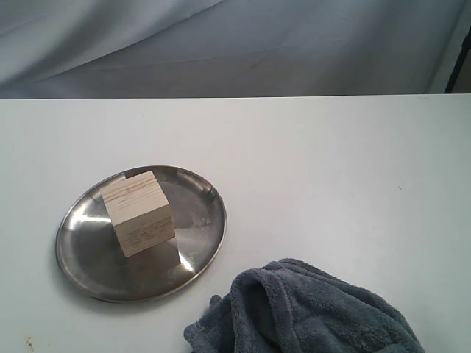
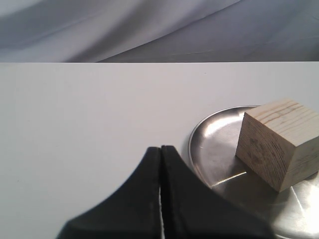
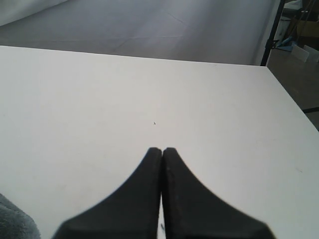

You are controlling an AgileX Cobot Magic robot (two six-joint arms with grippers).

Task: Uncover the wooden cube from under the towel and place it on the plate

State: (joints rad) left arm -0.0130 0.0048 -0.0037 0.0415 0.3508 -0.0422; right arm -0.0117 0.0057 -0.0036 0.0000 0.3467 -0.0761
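The wooden cube rests uncovered on the shiny steel plate at the left of the table; the left wrist view shows the cube on the plate too. The grey-blue towel lies crumpled at the front edge, to the right of the plate, and a corner of the towel shows in the right wrist view. My left gripper is shut and empty, beside the plate's rim. My right gripper is shut and empty over bare table. Neither gripper appears in the exterior view.
The white table runs back to a grey cloth backdrop. Its right edge shows in the right wrist view, with a dark stand pole and clutter beyond it.
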